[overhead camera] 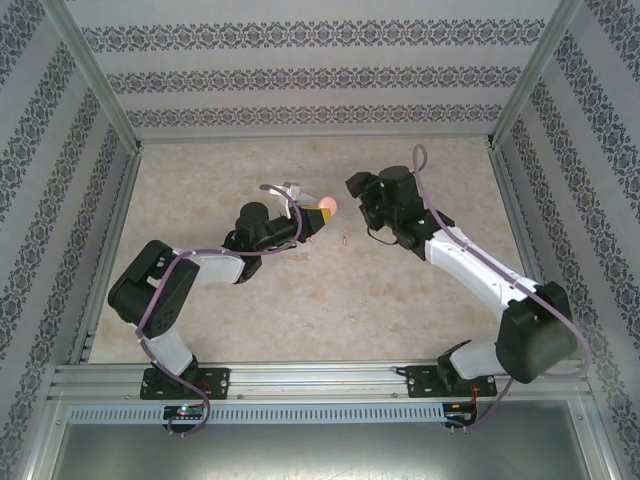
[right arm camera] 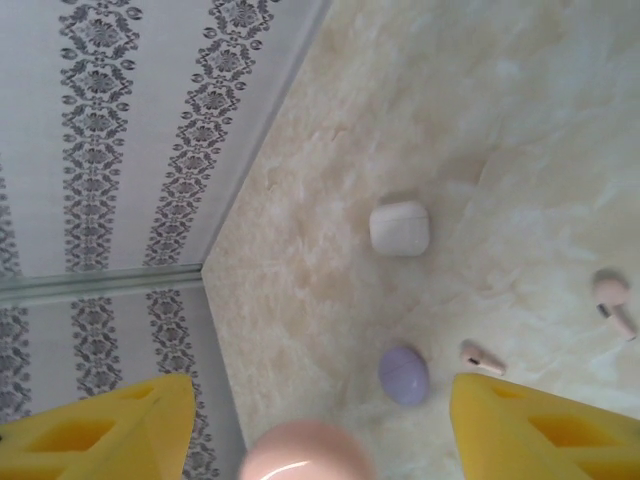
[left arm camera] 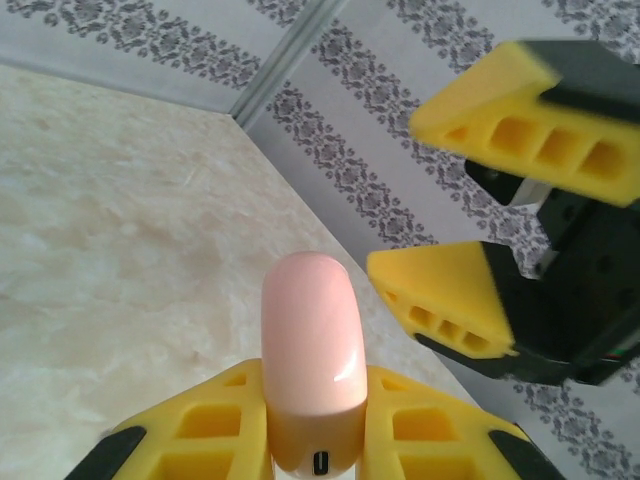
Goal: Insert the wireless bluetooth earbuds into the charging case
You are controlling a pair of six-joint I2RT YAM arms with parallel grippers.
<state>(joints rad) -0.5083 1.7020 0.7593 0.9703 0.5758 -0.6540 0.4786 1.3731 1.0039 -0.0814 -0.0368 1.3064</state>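
A pale pink charging case (left arm camera: pixel 312 340) stands with its rounded end out between the yellow fingers of my left gripper (left arm camera: pixel 313 380), which is shut on its lower part. From above, that case (overhead camera: pixel 328 208) is held off the table, mid-field. My right gripper (right arm camera: pixel 320 390) is open, its fingers (left arm camera: pixel 440 290) spread wide beside and above the case, not touching it. The case's blurred top (right arm camera: pixel 305 455) sits low between them. Two pale pink earbuds (right arm camera: pixel 482 358) (right arm camera: pixel 612 298) lie on the marble table.
A white case (right arm camera: pixel 400 228) and a small purple case (right arm camera: pixel 404 375) lie shut on the table (right arm camera: pixel 520 120) beyond the pink one. Patterned walls (overhead camera: pixel 320 70) with metal posts close in the back and both sides.
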